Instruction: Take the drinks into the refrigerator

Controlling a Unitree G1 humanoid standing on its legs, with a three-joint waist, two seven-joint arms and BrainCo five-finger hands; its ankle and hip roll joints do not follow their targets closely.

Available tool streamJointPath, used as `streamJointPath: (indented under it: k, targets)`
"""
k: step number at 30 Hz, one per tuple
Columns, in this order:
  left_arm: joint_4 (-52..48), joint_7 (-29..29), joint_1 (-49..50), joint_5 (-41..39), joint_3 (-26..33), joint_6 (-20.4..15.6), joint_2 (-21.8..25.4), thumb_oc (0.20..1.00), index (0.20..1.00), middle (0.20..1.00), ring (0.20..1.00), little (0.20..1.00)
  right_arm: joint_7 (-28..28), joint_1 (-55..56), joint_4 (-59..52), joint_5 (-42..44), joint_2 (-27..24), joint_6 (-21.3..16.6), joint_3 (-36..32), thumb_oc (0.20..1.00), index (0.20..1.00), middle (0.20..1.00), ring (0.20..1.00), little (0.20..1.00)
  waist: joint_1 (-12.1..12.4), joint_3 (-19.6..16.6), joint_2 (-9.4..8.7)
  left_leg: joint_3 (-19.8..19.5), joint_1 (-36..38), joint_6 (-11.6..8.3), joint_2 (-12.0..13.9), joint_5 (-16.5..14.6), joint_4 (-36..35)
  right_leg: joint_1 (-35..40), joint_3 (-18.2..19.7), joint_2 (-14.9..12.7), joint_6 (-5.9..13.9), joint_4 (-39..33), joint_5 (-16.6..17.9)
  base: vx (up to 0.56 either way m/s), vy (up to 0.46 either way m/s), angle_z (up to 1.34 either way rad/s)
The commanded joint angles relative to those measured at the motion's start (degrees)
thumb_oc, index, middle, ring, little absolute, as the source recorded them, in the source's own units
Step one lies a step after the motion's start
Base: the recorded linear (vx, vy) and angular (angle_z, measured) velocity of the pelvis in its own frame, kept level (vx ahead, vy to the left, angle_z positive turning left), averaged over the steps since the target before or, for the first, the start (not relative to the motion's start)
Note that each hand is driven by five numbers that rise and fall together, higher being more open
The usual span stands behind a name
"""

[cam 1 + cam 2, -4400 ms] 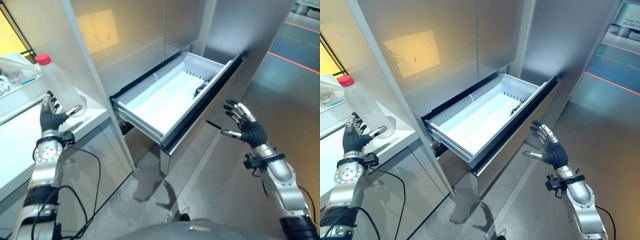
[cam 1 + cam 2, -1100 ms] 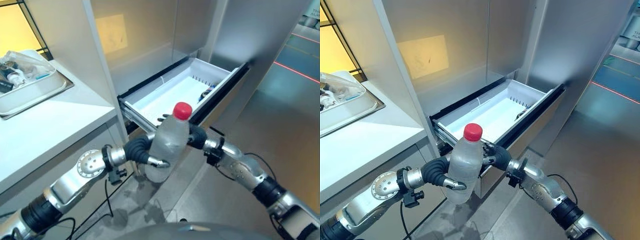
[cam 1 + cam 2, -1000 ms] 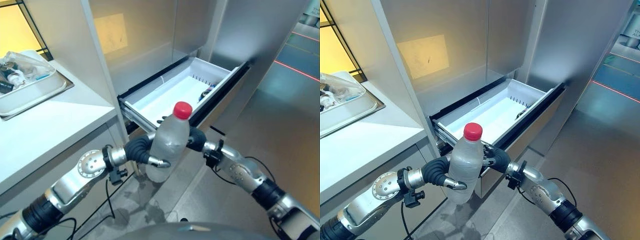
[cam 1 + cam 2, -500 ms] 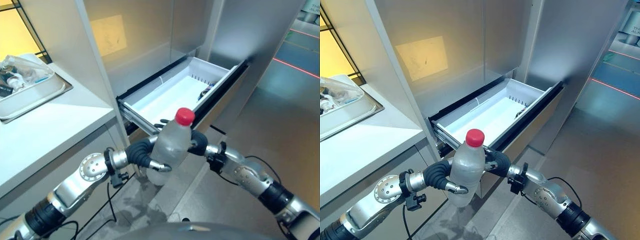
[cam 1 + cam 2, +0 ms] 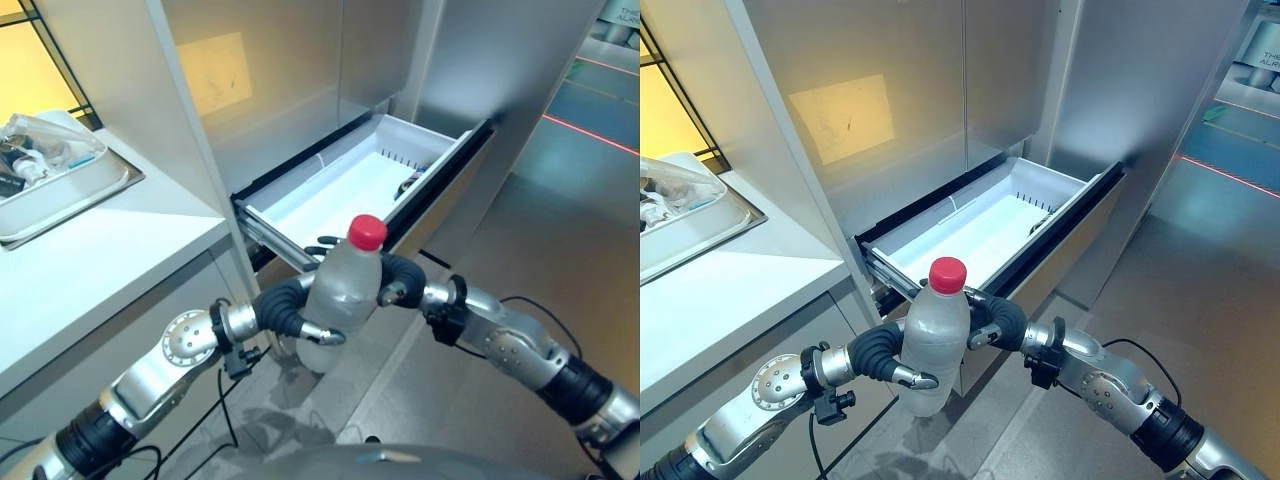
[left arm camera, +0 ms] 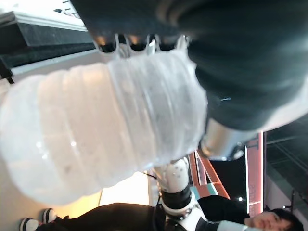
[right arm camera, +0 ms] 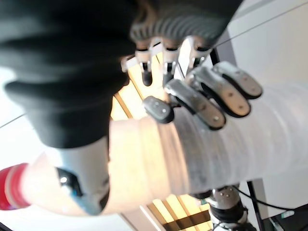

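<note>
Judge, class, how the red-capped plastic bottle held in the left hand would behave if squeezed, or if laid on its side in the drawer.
The bottle has thin, ribbed, translucent walls, so it would probably dent under a hard squeeze from the left hand or right hand. Being round, it may roll if laid down in the open drawer.

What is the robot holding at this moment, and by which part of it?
A clear plastic bottle with a red cap, upright, gripped round its body by the left hand.
</note>
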Motion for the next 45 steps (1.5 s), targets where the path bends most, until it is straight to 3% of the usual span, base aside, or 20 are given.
streamJointPath:
  k: [1, 8, 25, 33, 34, 35, 36, 45]
  targets:
    - [1.4, 1.0, -1.6, -3.7, 4.3, -2.9, -1.9, 0.200, 0.200, 0.200, 0.200, 0.200, 1.9, -3.1, -7.5, 2.2, 2.3, -5.4, -5.1, 1.000, 1.000, 1.000, 1.000, 1.000, -0.8, -0.6, -2.46, -2.7, -2.5, 1.15, -0.2, -3.8, 3.4, 3.9, -3.4, -0.2, 1.09, 3.4, -10.9, 0.00, 0.000, 0.00]
    - [1.5, 1.1, -2.9, -3.7, 3.8, -2.5, -2.8, 0.200, 0.200, 0.200, 0.200, 0.200, 1.5, -1.8, -6.3, 0.3, 3.0, -5.7, -5.4, 1.000, 1.000, 1.000, 1.000, 1.000, -1.2, -0.5, -2.61, -3.4, -2.7, 1.00, -0.1, -4.0, 4.1, 4.1, -3.9, 0.1, 0.76, 3.6, -11.3, 0.00, 0.000, 0.00]
    - [5.1, 2.4, -6.3, -0.1, 1.9, -2.7, -3.5, 0.200, 0.200, 0.200, 0.200, 0.200, 1.3, -4.4, -5.5, 2.2, 9.5, -1.4, 3.6, 1.000, 1.000, 1.000, 1.000, 1.000, -0.7, 0.0, -2.08, -4.6, -3.7, 0.40, -0.4, -4.3, 5.9, 4.8, -5.2, 0.0, -0.03, 4.0, -12.0, 0.00, -0.001, 0.02]
    - [7.8, 3.3, -7.2, 2.8, 2.0, -3.0, -3.7, 0.200, 0.200, 0.200, 0.200, 0.200, 0.3, -4.6, -5.1, 3.6, 10.6, -1.3, 4.7, 1.000, 1.000, 1.000, 1.000, 1.000, -0.7, 0.2, -2.16, -4.8, -3.9, 0.25, -0.4, -3.9, 6.1, 4.9, -6.3, -0.1, -0.19, 4.3, -12.2, -0.01, 0.001, 0.08]
    - [8.5, 3.3, -8.0, 3.0, 1.6, -2.9, -3.9, 0.200, 0.200, 0.200, 0.200, 0.200, 0.0, -5.1, -5.1, 3.2, 10.7, -1.5, 4.9, 0.796, 0.796, 0.796, 0.796, 0.796, -0.8, 0.4, -2.23, -4.8, -4.2, 0.22, -0.4, -3.3, 5.6, 4.7, -7.0, -0.3, -0.14, 4.3, -12.1, -0.04, 0.009, 0.07]
    - [8.6, 3.3, -8.0, 3.0, 1.5, -2.9, -4.0, 0.200, 0.200, 0.200, 0.200, 0.200, 0.0, -5.1, -5.1, 3.2, 10.6, -1.5, 4.9, 0.429, 0.429, 0.429, 0.429, 0.429, -0.9, 0.4, -2.24, -4.9, -4.2, 0.22, -0.5, -3.3, 5.6, 4.7, -7.1, -0.3, -0.14, 4.3, -12.1, -0.06, 0.015, 0.22]
    - [9.3, 3.4, -9.0, 3.3, 1.1, -3.0, -4.1, 0.200, 0.200, 0.200, 0.200, 0.200, -0.2, -5.1, -4.6, 3.1, 10.7, -1.3, 5.0, 0.200, 0.200, 0.200, 0.200, 0.200, -0.9, 0.6, -2.17, -4.9, -4.7, 0.16, -0.5, -2.8, 5.2, 4.4, -7.9, -0.4, -0.09, 4.6, -12.1, -0.03, 0.011, 0.27]
    - [9.4, 4.3, -9.2, 4.1, 1.5, -3.0, -3.9, 0.200, 0.200, 0.200, 0.200, 0.200, -0.8, -5.0, -4.7, 3.3, 11.5, -1.4, 5.3, 0.200, 0.200, 0.200, 0.200, 0.200, -0.9, 0.3, -1.78, -5.0, -4.0, 0.53, -0.7, -2.7, 4.1, 4.6, -8.3, -0.6, 0.21, 4.4, -11.9, 0.00, 0.009, 0.10]
